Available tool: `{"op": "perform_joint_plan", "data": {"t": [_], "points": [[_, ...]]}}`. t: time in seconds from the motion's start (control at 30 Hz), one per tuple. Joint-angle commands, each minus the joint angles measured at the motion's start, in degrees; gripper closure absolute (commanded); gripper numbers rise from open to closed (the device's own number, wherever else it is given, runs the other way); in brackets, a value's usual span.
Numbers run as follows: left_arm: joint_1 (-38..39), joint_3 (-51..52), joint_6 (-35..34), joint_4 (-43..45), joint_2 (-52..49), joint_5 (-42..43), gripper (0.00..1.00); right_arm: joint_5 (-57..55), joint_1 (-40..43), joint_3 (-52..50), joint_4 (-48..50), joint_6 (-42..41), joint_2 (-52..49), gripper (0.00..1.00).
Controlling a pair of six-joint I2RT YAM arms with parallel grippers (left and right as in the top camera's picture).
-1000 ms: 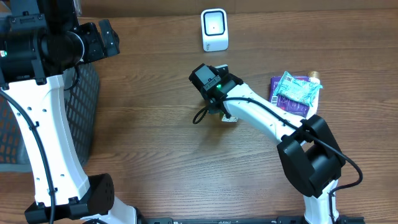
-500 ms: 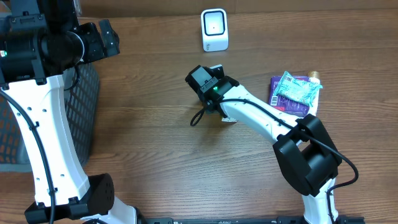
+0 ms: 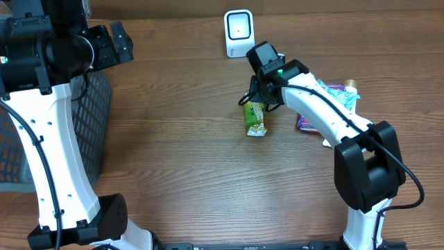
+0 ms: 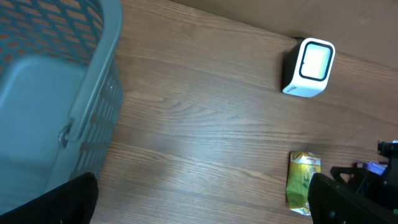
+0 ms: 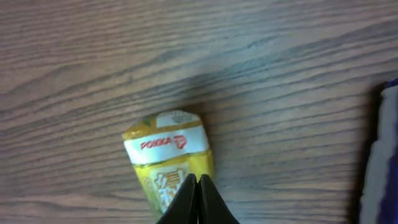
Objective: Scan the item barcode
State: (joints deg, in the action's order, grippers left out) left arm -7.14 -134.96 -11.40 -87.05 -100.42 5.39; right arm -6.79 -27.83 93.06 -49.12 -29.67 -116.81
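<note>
On the wooden table (image 3: pixel 173 173), a yellow-green Pokka carton (image 3: pixel 255 119) is laid flat, below the white scanner (image 3: pixel 239 32) and apart from it. Its end nearest the scanner is overhung by the right gripper (image 5: pixel 198 193), whose jaws are pressed together; whether the carton is touched cannot be told. To the right, a teal packet (image 3: pixel 334 97) is stacked on a purple packet (image 3: pixel 305 119). Beside the grey basket (image 4: pixel 62 93), the left gripper (image 4: pixel 202 186) is held with jaws spread wide.
</note>
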Motion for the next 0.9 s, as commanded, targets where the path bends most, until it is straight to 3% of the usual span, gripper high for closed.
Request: {"op": "perform_joint_plan", "data": {"t": [0.0,0.5,0.53,0.6,0.67,0.87], "points": [[0.11,-0.9,1.11,0.26,-0.39,0.17,0.0,5.25,-0.59,0.9,-0.02,-0.35,-2.84,0.96],[0.07,-0.9,1.11,0.26,-0.39,0.17,0.01,13.14,-2.05,0.33,-1.31,-0.79,-9.27,0.96],[0.04,-0.9,1.11,0.26,-0.39,0.17,0.01,13.38,-2.21,0.33,-1.33,-0.79,-9.33,0.92],[0.02,-0.9,1.11,0.26,-0.42,0.17,0.01,13.35,-2.43,0.35,-1.46,-0.74,-9.31,0.74],[0.04,-0.9,1.11,0.26,-0.42,0.2,0.0,13.38,-2.12,1.6,-2.91,0.07,-8.81,0.67],[0.02,-0.9,1.11,0.26,-0.42,0.2,0.0,15.58,1.03,11.58,-14.01,1.86,-5.22,0.67]]}}
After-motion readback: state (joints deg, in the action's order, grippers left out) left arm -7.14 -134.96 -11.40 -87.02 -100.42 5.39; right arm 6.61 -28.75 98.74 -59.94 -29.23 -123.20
